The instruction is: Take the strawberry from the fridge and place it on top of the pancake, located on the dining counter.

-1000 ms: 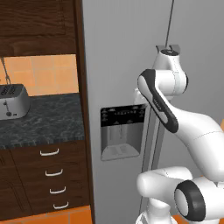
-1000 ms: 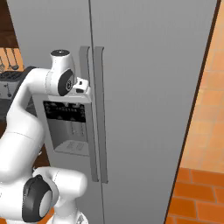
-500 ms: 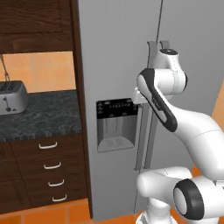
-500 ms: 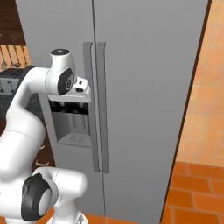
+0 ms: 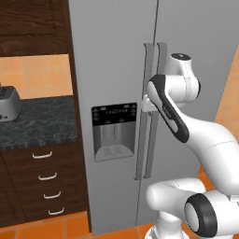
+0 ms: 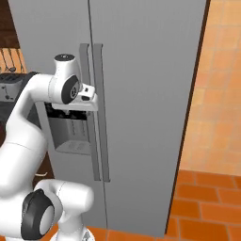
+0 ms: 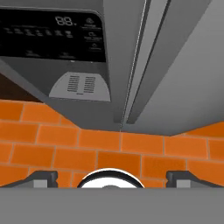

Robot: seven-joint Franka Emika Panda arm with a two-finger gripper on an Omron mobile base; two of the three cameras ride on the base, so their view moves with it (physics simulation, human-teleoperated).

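The fridge point(image 5: 112, 56) stands shut in front of me, grey-silver, with its black dispenser panel point(image 5: 114, 130) on the left door. My gripper point(image 7: 111, 177) hangs just before the two long vertical handles point(image 5: 149, 140), pointing down along the doors, open and holding nothing. From the right the hand point(image 6: 87, 96) sits close to the handles point(image 6: 101, 155), at the height of the dispenser's top. The hand view looks down the fridge front point(image 7: 183, 87) past the dispenser point(image 7: 52, 35) to the floor. The strawberry is hidden behind the closed doors. The pancake and the dining counter are out of view.
Left of the fridge runs a dark speckled counter with a toaster point(image 5: 9, 103) over dark drawers point(image 5: 44, 182). Orange tile floor point(image 6: 207, 202) lies in front, and an orange tiled wall point(image 6: 221, 84) stands to the fridge's right.
The whole scene has slid a little leftward in both base views, so the base has moved. The arm keeps the same pose and the fridge doors stay shut.
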